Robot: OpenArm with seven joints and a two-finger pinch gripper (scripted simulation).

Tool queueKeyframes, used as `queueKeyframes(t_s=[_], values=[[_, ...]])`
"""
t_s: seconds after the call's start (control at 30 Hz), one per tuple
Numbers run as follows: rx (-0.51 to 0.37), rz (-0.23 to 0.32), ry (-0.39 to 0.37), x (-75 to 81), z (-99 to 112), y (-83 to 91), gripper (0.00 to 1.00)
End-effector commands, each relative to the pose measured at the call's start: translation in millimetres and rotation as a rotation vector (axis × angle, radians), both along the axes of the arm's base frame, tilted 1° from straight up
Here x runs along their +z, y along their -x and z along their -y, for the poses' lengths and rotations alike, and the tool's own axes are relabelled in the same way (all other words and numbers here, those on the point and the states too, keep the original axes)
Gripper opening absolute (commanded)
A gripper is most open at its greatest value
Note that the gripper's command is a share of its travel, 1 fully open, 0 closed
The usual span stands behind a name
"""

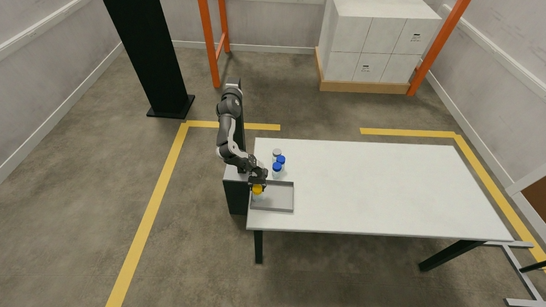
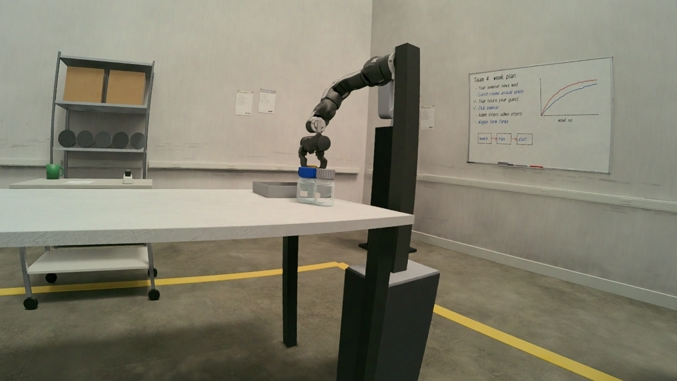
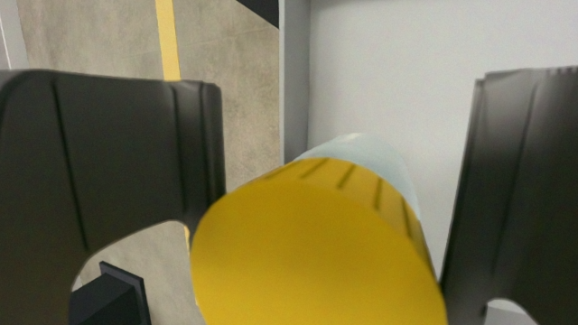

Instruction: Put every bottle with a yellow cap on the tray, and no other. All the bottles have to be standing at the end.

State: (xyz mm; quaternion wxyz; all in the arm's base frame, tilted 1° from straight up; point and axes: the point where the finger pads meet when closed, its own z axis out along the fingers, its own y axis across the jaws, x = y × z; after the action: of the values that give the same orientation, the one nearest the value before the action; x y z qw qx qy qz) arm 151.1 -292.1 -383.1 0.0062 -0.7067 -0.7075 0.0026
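Note:
My gripper (image 1: 258, 183) is shut on the yellow-capped bottle (image 1: 257, 192) by its cap and holds it upright at the near-left corner of the grey tray (image 1: 273, 196). In the wrist view the yellow cap (image 3: 316, 246) sits between my two dark fingers, with the tray's left wall (image 3: 293, 86) below it. In the exterior view my gripper (image 2: 313, 163) is just behind the other bottles, which hide the held bottle; the tray (image 2: 274, 188) shows to their left. I cannot tell whether the bottle's base touches the tray floor.
Two blue-capped bottles (image 1: 276, 170) (image 1: 280, 161) and a grey-capped bottle (image 1: 276, 154) stand upright on the table just beyond the tray. The arm's black pedestal (image 1: 234, 190) stands against the table's left edge.

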Motion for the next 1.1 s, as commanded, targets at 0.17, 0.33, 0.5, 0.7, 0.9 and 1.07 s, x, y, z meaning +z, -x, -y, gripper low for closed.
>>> queueKeyframes(t_s=[0.17, 0.33, 0.5, 0.7, 0.9, 1.07], values=[[-0.001, 0.002, 0.000, 0.5, 0.3, -0.7, 0.00], [-0.001, 0.002, 0.000, 0.5, 0.3, -0.7, 0.00], [-0.001, 0.002, 0.000, 0.5, 0.3, -0.7, 0.00], [-0.001, 0.002, 0.000, 0.5, 0.3, -0.7, 0.00], [-0.001, 0.004, -0.023, 0.5, 0.3, -0.7, 0.00], [-0.001, 0.005, -0.038, 0.5, 0.3, -0.7, 0.00]])
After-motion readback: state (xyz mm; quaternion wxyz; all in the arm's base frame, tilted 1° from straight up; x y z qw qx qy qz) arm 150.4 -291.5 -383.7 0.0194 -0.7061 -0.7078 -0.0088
